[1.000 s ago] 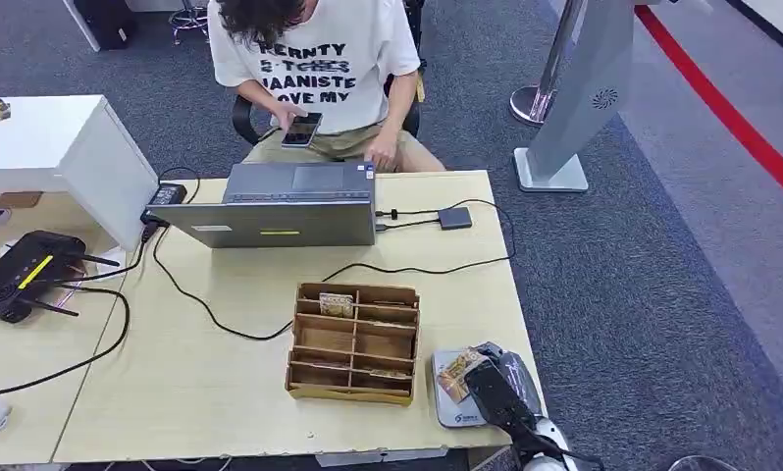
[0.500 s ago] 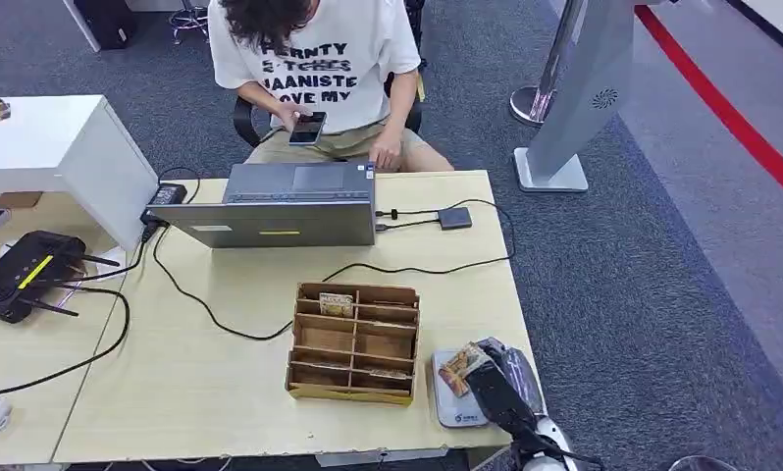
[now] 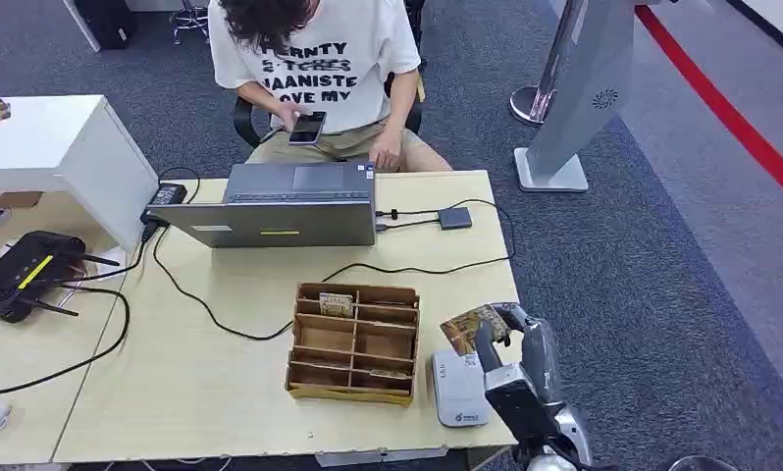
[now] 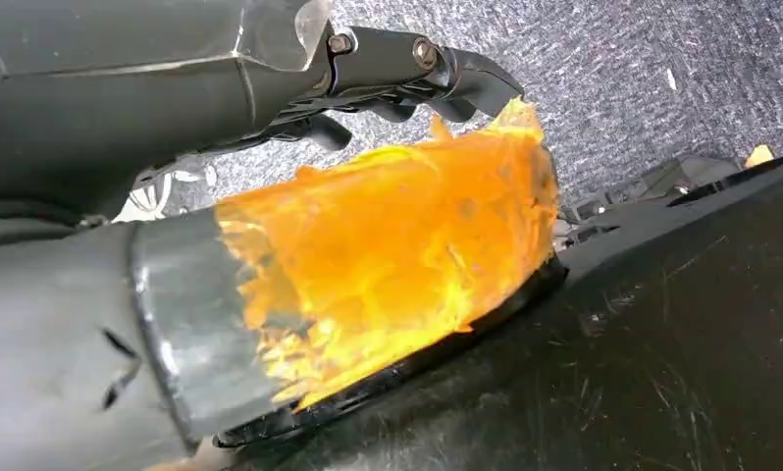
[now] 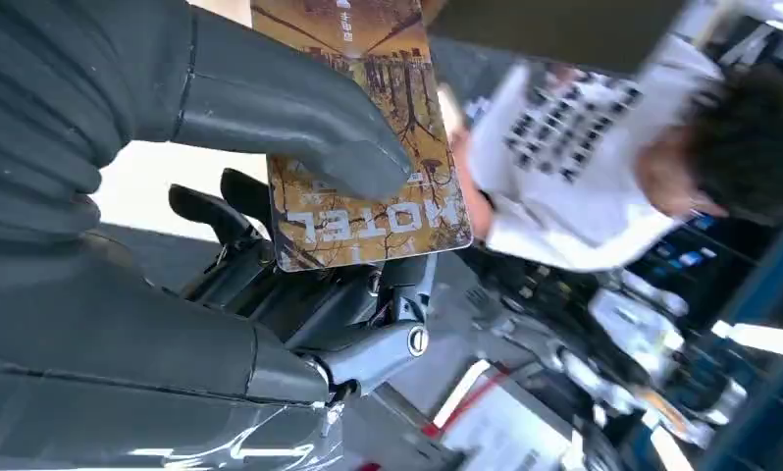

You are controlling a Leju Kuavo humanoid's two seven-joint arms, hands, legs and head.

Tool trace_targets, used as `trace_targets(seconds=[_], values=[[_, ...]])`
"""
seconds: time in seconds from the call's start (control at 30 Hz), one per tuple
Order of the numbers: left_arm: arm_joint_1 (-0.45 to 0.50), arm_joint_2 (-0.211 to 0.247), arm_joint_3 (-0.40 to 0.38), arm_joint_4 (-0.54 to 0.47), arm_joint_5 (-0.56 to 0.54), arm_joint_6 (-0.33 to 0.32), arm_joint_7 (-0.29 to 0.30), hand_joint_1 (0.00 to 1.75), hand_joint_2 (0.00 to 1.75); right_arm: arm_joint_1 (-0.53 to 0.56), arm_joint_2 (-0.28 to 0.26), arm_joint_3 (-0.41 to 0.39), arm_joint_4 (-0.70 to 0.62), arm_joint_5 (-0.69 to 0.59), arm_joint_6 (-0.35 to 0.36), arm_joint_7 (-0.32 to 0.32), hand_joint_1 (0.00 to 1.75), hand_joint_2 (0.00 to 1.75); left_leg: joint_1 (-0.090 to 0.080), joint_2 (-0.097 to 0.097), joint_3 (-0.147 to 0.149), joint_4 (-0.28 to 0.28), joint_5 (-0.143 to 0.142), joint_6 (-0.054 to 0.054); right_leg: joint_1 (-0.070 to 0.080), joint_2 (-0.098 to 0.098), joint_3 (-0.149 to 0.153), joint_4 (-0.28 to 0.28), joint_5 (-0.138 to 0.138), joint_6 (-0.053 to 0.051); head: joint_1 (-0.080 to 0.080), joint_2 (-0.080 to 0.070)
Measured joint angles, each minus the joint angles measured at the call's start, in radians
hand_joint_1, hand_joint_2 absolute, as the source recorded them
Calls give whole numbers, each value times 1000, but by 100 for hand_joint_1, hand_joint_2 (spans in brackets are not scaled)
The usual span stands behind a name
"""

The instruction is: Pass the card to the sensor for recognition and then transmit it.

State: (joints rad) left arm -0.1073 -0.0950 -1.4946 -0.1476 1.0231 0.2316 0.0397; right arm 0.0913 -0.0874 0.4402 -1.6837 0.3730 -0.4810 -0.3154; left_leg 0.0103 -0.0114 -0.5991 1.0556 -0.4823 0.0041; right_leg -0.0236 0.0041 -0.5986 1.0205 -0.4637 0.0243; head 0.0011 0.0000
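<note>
Now that the right hand [image 3: 510,339] has lifted off the small white flat sensor box [image 3: 458,387], the brown picture card [image 3: 474,326] pinched in its fingers [image 5: 299,128] hangs in the air just past the box, near the right edge of the pale wooden counter [image 3: 221,392]. I think the reading is done and passing comes next. Beside it stands the brown cardboard sorting tray [image 3: 354,342]. Farther off, past open counter, sits a person [image 3: 314,59] with a phone. The left hand [image 4: 152,128] is open.
</note>
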Motion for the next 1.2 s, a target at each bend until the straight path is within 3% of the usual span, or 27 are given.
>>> trace_targets(seconds=[0.33,0.5,0.63,0.9,1.2], values=[[0,-2,0,0,-14,-6,-1,0,0,-39,5,15,-94,117,-55,-13,175,175,0,0,0,0,0,0,0,0,0,0,0,0,0,0],[-5,-4,-4,0,-47,-21,0,0,0,-151,5,62,-84,326,-71,56,175,175,0,2,1,0,0,0,0,2,0,1,0,0,0,0],[-7,-5,-16,0,-83,-42,3,0,0,-283,13,102,-28,494,-57,143,175,175,0,2,0,0,2,1,0,2,0,1,2,0,-1,0],[-32,-5,-33,0,-176,-92,25,0,0,-529,45,137,170,781,-60,235,175,175,0,2,0,0,4,-1,0,2,0,2,4,0,0,0],[-42,-5,-35,0,-192,-99,32,0,0,-649,63,152,306,825,-60,249,175,175,0,1,0,0,4,-1,0,1,-1,1,4,0,0,0]])
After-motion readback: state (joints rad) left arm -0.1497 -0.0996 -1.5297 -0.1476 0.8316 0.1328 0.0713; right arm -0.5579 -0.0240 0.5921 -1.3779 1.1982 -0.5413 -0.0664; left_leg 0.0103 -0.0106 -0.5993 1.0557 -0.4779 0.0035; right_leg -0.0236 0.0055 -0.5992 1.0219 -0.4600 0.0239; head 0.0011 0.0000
